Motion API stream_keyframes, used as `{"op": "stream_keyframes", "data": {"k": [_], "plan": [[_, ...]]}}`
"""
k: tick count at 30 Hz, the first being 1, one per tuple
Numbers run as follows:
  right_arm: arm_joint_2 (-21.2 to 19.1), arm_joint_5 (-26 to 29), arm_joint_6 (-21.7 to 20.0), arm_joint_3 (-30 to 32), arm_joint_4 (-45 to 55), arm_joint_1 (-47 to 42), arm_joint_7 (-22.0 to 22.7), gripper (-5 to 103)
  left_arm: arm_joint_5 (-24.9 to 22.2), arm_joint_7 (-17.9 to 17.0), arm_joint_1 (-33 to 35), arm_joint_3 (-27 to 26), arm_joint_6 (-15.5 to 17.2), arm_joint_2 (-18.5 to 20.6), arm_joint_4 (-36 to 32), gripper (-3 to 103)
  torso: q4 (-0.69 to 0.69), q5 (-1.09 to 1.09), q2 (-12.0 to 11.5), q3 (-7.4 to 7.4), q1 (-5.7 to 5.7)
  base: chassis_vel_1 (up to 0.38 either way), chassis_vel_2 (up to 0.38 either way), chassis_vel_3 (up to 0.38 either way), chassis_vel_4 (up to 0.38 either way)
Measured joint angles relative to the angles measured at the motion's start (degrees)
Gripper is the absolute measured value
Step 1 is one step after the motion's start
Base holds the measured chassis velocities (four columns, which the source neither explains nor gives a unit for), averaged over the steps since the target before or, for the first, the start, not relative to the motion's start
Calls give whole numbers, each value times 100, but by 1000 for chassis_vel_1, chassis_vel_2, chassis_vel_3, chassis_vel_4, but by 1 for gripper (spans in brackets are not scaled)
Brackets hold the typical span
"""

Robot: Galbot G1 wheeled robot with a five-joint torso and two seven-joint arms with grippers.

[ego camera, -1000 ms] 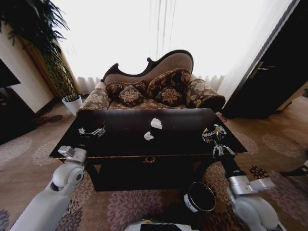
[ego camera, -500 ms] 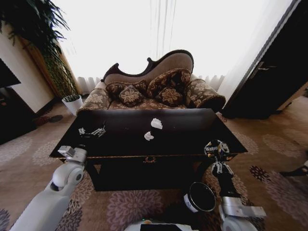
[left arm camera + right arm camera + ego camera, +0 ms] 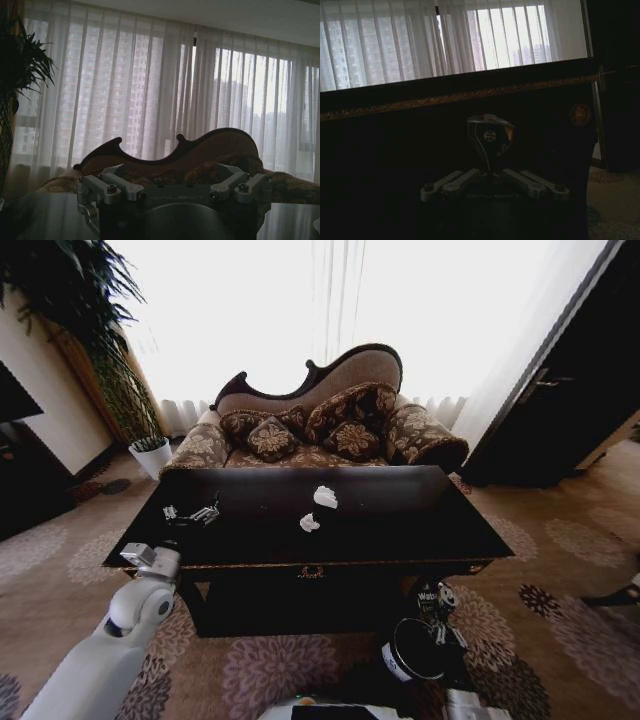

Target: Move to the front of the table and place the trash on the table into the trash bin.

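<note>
I saw right gripper [image 3: 436, 606] clamped on black can [image 3: 430, 597], just above bin [image 3: 415, 649], below table [image 3: 400, 530] front edge. Right wrist view showed can [image 3: 490, 136] pinched between fingers. Left gripper [image 3: 193, 513] sat over table's left end; its fingers were open. Two paper wads [image 3: 318, 508] lay beyond, mid-table.

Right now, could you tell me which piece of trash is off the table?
The black can, shut in the right gripper just above the trash bin. The two white paper wads lie on the table.
</note>
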Motion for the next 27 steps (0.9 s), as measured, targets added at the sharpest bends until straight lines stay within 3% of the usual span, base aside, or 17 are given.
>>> {"op": "stream_keyframes", "data": {"k": [14, 27], "plan": [[-135, -877, 323, -843, -3203, 1489, 348, 0, 0, 0, 0, 0, 0, 0, 0, 100, 0, 2, 0, 0, 1, 0, 0, 0, 0], [-468, -902, 326, -1075, -4978, 2397, 860, 0, 0, 0, 0, 0, 0, 0, 0, 100, -1, 1, 0, 0, 0, 0, 0, 0, 0]]}}
